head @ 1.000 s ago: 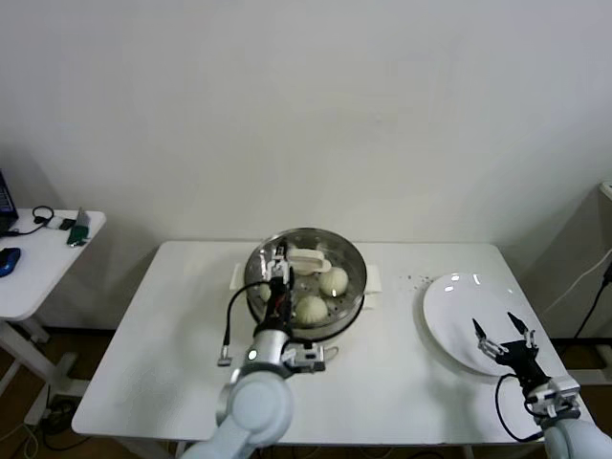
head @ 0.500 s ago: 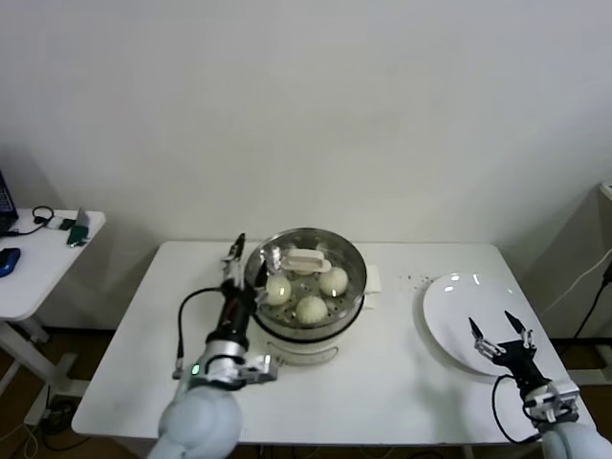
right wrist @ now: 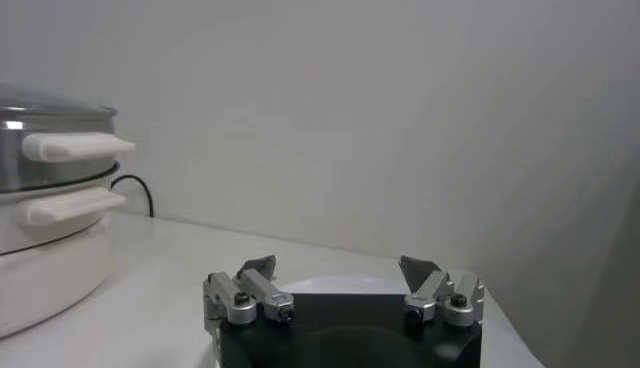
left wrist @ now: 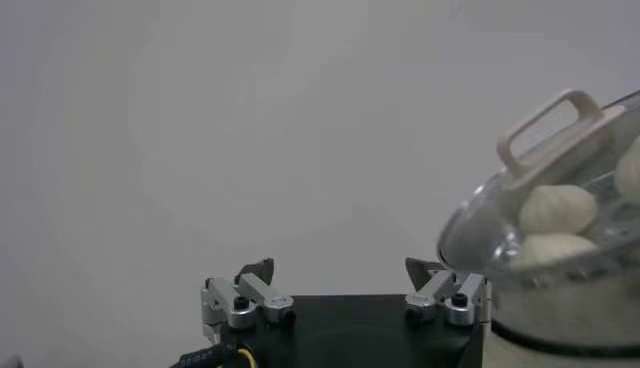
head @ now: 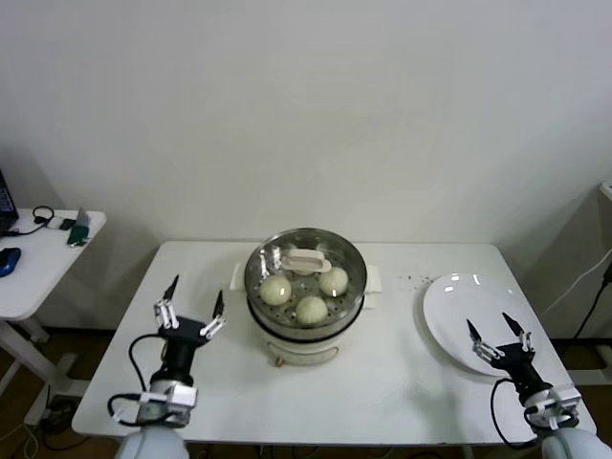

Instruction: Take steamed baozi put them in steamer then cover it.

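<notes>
Baozi, cream-white round buns (head: 312, 308), sit under the clear glass cover (head: 305, 261); your left gripper (head: 188, 316) has withdrawn, open and empty, so covering looks done.

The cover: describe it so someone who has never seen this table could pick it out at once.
On the white table, find the shiny steel steamer at the middle, on its cream-white base. The cover sits on top of it: a round clear glass lid with a metal rim and a cream-white oblong handle, buns showing through it. The white plate to the robot's right is flat, opaque and has no handle.
</notes>
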`<state>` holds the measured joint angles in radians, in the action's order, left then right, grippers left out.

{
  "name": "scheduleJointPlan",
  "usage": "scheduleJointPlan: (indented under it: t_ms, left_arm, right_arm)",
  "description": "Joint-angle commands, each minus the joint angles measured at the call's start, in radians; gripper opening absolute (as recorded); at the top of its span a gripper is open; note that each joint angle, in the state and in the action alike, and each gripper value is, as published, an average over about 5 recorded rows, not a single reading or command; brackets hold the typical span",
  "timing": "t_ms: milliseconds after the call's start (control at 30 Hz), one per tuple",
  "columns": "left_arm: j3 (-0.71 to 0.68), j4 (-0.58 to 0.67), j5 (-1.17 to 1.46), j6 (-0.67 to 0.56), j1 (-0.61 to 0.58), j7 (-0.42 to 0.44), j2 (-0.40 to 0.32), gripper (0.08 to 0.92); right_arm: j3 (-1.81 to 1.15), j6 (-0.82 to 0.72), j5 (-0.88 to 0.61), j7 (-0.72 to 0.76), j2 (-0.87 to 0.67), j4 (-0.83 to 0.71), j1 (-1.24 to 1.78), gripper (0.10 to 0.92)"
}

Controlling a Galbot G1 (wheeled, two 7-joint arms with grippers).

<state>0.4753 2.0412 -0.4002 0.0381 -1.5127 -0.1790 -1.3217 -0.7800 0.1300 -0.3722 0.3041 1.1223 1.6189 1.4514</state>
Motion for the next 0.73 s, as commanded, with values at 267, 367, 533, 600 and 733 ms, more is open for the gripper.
scheduleJointPlan:
  t_ms: [267,367,533,600,733]
  left_arm:
    - [0.122,-0.163,0.453,-0.244,-0.121,0.027,-0.047,0.823]
    - [0.122,-0.162,0.450,-0.243,-0.106,0.037,-0.047,0.823]
    - [0.125,-0.157,0.425,-0.242,-0.095,0.053,-0.050,0.823]
    - [0.126,-0.152,0.420,-0.242,-0.096,0.059,-0.052,0.823]
    - [0.125,-0.145,0.417,-0.242,-0.101,0.066,-0.052,0.823]
  right_arm:
    - [-0.003,0.031,-0.055,0.025,-0.001,-0.011,0.007,0.823]
    - [-0.003,0.036,-0.058,0.025,0.000,-0.020,0.007,0.823]
    - [-0.004,0.043,-0.059,0.027,0.001,-0.029,0.012,0.823]
    - [-0.005,0.045,-0.059,0.028,0.003,-0.029,0.014,0.823]
    - [-0.005,0.048,-0.059,0.029,0.007,-0.030,0.017,0.823]
